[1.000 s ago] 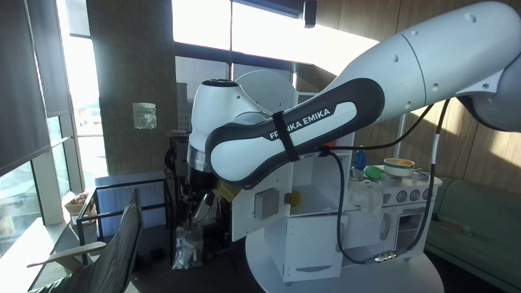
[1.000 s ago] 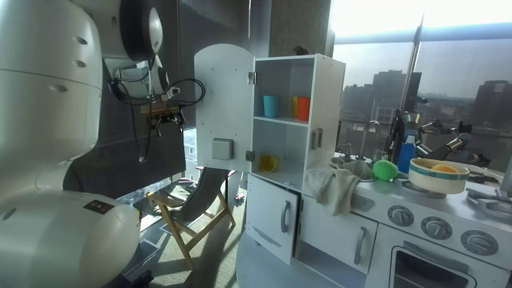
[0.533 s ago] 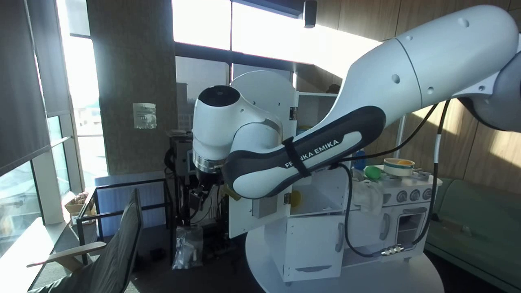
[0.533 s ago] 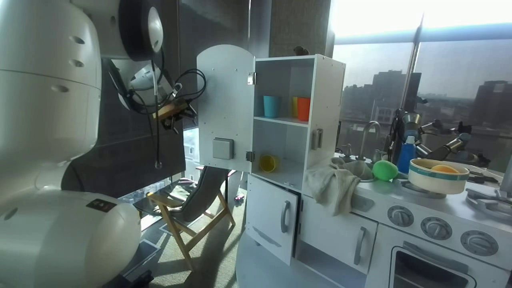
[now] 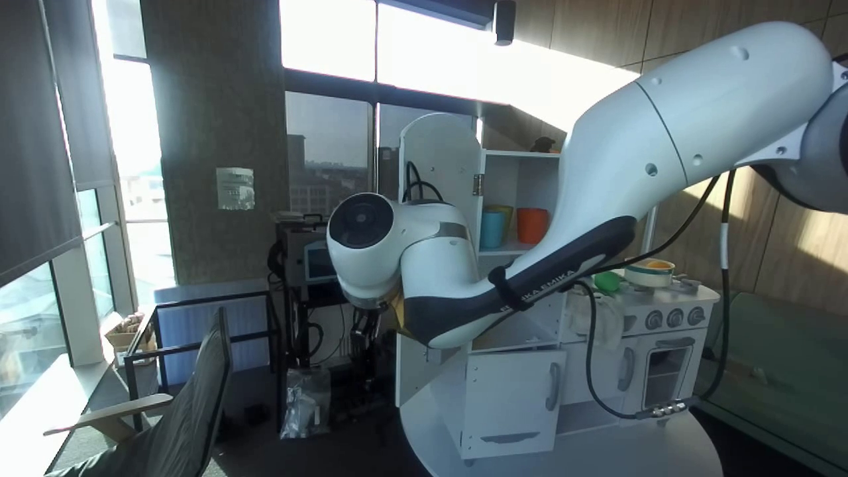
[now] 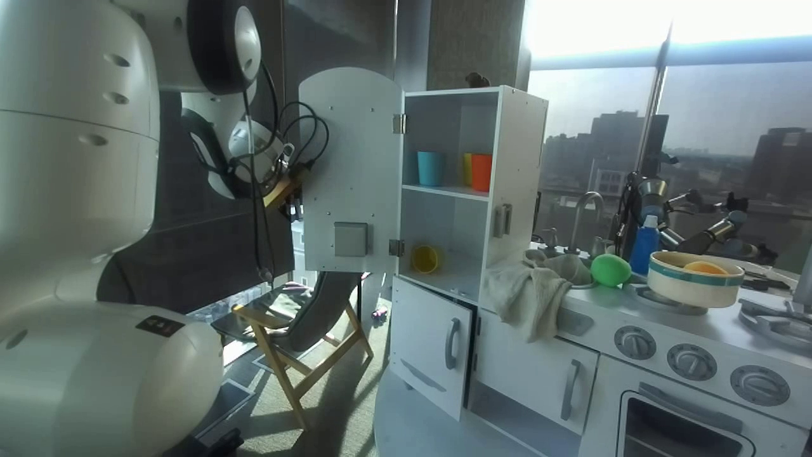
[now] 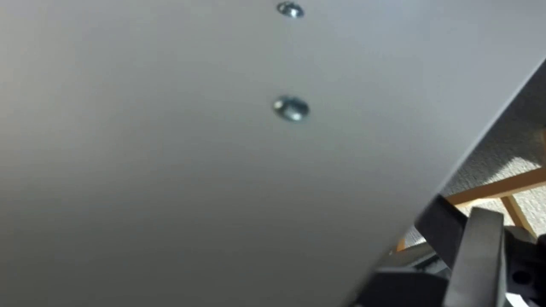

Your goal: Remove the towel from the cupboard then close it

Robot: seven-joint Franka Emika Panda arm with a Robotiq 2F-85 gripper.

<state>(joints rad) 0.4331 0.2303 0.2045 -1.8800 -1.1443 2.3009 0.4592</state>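
Note:
The cupboard [image 6: 521, 139] is tall and white, with its door [image 6: 352, 171] standing wide open in both exterior views. The door's inner face also shows in an exterior view [image 5: 442, 149], and its screwed surface fills most of the wrist view [image 7: 170, 149]. The towel [image 6: 530, 295] is outside the cupboard, draped over the counter's edge beside it. My gripper is at the door's free edge [image 7: 411, 256]; its two dark fingers are apart, and their tips are partly hidden by the door. It is empty, and shows beside the door [image 5: 366, 324].
Cups stand on the upper shelf: blue [image 6: 431, 168] and orange [image 6: 481, 172], with a yellow one behind. A yellow cup [image 6: 425, 259] lies on the lower shelf. The lower cabinet door [image 6: 428, 343] is ajar. A chair [image 6: 317, 317] stands below the open door.
The arm has moved and turned, bringing the gripper to the door's free edge. In the last half second the door has swung slightly toward the cupboard. The towel has not moved.

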